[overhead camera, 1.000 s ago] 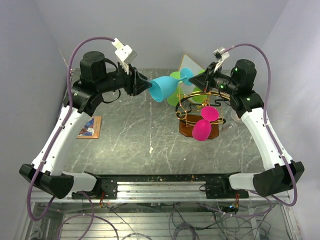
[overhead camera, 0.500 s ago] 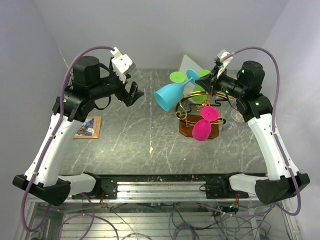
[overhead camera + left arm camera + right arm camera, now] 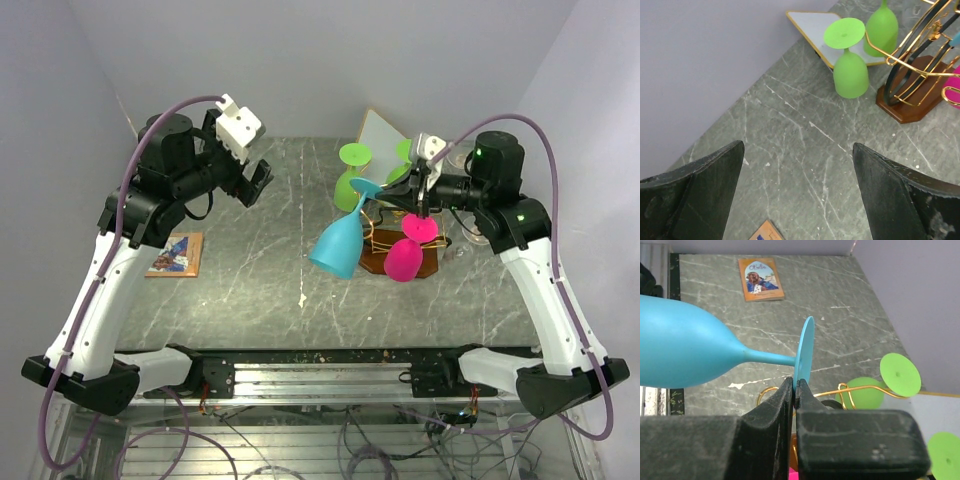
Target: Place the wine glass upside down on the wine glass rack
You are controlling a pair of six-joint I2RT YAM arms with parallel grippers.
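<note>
The blue wine glass [image 3: 335, 243] looks matt, the gold-wire rack [image 3: 902, 106] shiny metal.

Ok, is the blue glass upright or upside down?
Tipped, nearly inverted: the blue glass slants bowl-down from the right gripper pinching its foot.

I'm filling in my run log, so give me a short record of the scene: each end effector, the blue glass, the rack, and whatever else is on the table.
right end effector: shut on the foot rim of the blue wine glass
glass pose: in the air, tilted, bowl lower than foot, not yet on the rack
left end effector: open, empty, apart from the glass
wine glass rack: stands on the table; one pink glass hangs on it, bowl down
green glasses: two, bowl down, on the rack
card: flat on the table's left side
</note>
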